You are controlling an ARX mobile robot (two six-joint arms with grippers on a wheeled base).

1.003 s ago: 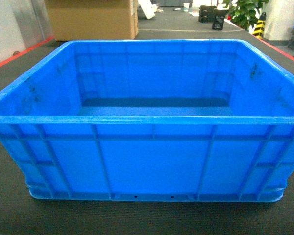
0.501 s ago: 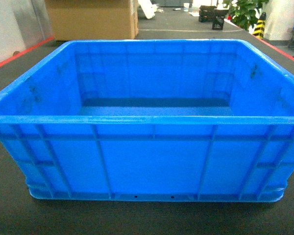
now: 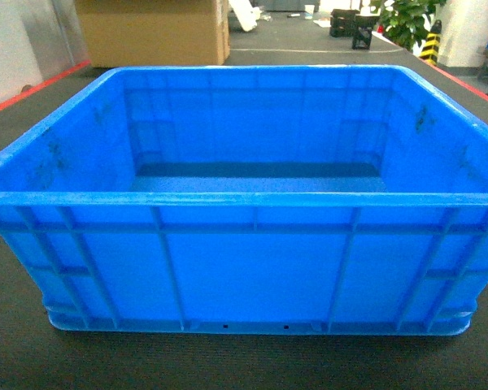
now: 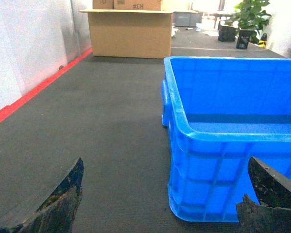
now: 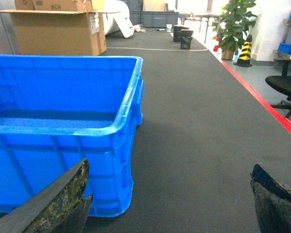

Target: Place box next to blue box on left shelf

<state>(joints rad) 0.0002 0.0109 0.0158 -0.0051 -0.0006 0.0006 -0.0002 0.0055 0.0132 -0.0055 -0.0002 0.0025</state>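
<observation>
We see a dark grey carpeted floor (image 3: 252, 361) carrying everything. The box (image 3: 252, 268), bright blue and open-topped, stands flat on it. Beyond the box, toward its left, a large cardboard carton (image 4: 131, 34) rests on the same floor. Far beyond the box to its right stand a potted plant (image 5: 231, 24) and a striped cone (image 5: 245, 51).

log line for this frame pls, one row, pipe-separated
phase: pre-grasp | box: on floor, empty, untouched | left gripper: open, at near-left corner | right gripper: open, at near-right corner | shelf: in view, far right
</observation>
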